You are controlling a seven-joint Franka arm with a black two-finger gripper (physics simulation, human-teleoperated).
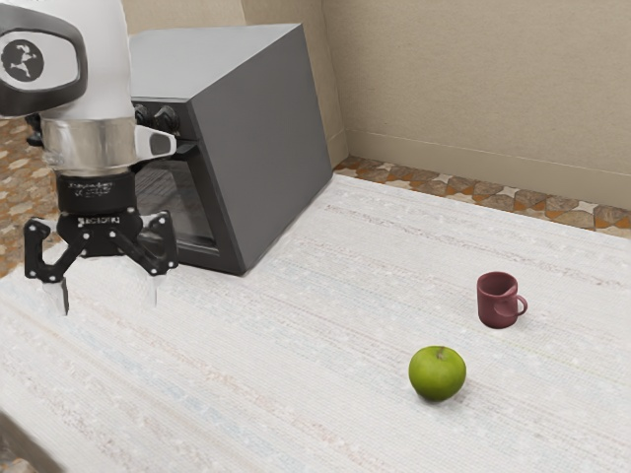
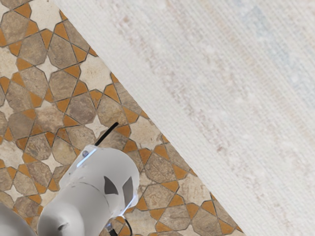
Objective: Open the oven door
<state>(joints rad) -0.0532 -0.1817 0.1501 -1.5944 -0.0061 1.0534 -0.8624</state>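
Pincer: hanging spread, pointing down, pinching nothing. Oven door: fronting the oven on the counter, seemingly sitting shut. Hazard: steep, unturned approach is risking a bumped door and missed hold.

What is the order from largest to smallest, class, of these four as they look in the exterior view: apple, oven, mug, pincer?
1. Oven
2. Pincer
Unranked: apple and mug; they look close in size, and the apple sits nearer the camera.
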